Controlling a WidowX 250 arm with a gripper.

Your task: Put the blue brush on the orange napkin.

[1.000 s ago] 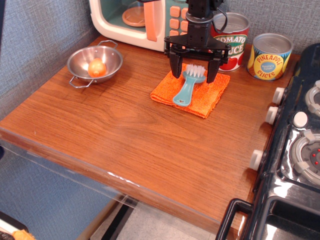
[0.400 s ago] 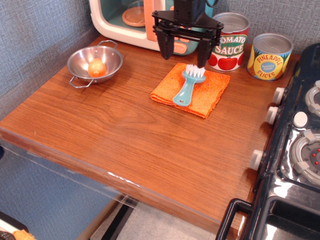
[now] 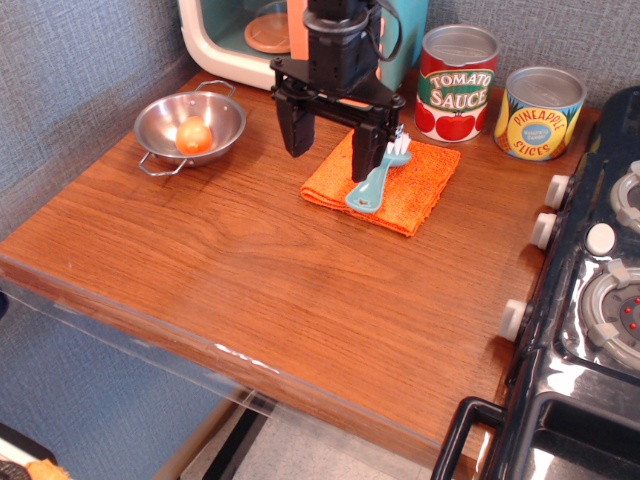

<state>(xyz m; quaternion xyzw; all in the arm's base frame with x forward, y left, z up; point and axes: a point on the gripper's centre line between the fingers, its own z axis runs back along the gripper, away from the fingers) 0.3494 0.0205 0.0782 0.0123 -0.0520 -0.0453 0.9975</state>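
Note:
The blue brush [image 3: 375,180] lies on the orange napkin [image 3: 415,185] at the back middle of the wooden counter, white bristles toward the back, handle toward the front left. My gripper [image 3: 331,149] is open and empty, its two black fingers spread wide. It hangs above the napkin's left edge, just left of the brush. Its right finger [image 3: 366,155] hides part of the brush head and the napkin behind it.
A steel bowl [image 3: 190,127] with an orange ball [image 3: 194,134] stands at the back left. A toy microwave [image 3: 250,35] stands behind the gripper. A tomato sauce can [image 3: 456,83] and a pineapple can [image 3: 540,112] stand at the back right. A toy stove [image 3: 590,300] is along the right edge.
The open gripper rose off the brush, then moved left and toward the front. The brush stays on the napkin.

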